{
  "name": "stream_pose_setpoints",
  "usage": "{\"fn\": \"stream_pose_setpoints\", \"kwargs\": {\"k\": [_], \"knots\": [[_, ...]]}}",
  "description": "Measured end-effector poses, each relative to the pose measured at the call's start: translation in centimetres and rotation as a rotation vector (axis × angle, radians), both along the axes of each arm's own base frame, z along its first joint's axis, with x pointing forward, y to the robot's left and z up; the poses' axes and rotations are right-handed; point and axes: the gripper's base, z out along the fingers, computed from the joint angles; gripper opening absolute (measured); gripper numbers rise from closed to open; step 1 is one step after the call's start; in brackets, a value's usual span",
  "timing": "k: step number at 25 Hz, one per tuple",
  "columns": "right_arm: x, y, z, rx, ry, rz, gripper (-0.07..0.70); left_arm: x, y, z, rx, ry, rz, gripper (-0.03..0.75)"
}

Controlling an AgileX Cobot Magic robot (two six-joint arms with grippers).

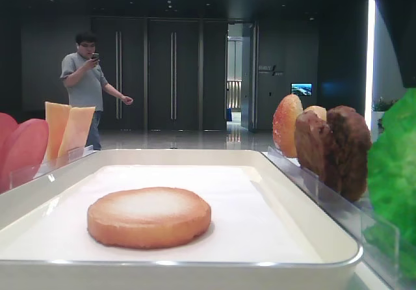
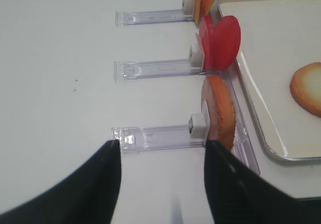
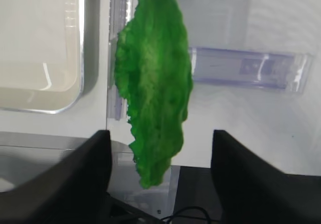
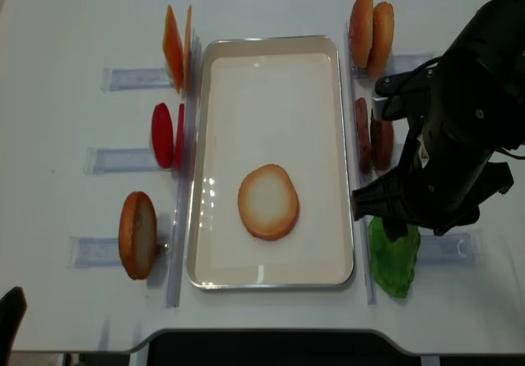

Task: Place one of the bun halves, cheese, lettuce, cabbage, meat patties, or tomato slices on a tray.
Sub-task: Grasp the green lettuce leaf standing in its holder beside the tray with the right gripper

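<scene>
Your right hand point(image 3: 160, 179) is hovering part open, the upright lettuce point(image 3: 155, 83) standing edge-on straight ahead between its fingers, untouched

Bright, even overhead light washes the white tabletop point(image 4: 271, 5); glare streaks the large white tray's glossy rim point(image 1: 175, 262) (sharpest up close). The dark hall behind is dim, wrist views soft.
</scene>
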Motion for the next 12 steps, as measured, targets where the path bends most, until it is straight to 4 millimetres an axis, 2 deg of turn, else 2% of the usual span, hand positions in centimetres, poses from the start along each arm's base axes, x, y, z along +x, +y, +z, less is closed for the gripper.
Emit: {"fn": "stream_pose_setpoints", "kwargs": {"k": [8, 12], "knots": [[0.39, 0.34, -0.01, 0.038, -0.043, -0.007, 0.416, 0.0, 0.0, 0.0, -0.001, 0.0, 0.0, 0.409], [0.6, 0.54, 0.01, 0.06, -0.066, -0.011, 0.386, 0.0, 0.0, 0.0, -0.001, 0.0, 0.0, 0.409]]}}
